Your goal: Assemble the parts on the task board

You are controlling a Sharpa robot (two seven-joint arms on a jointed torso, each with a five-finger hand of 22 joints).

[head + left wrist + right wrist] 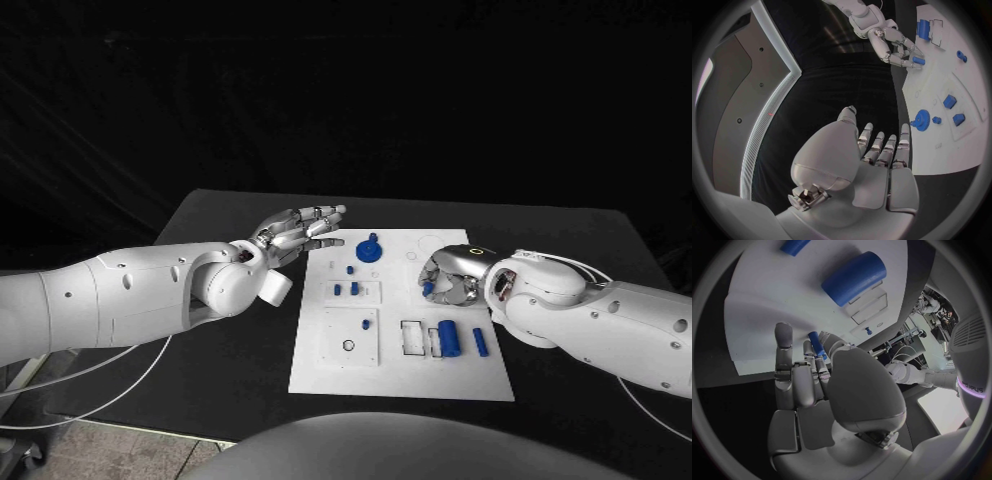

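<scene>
Right wrist view: right robot hand [826, 390] pinches a half-hidden blue part [815, 344]; left robot hand [296, 233] hovers open.

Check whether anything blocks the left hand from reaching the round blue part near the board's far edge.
Nothing visible does. The left hand hovers open beside the task board, with bare table and board between its fingers and the round blue part.

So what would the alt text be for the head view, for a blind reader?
The robot's right hand pinches a small blue peg over the white task board on the black table; its left hand hovers open beside the board.
</scene>
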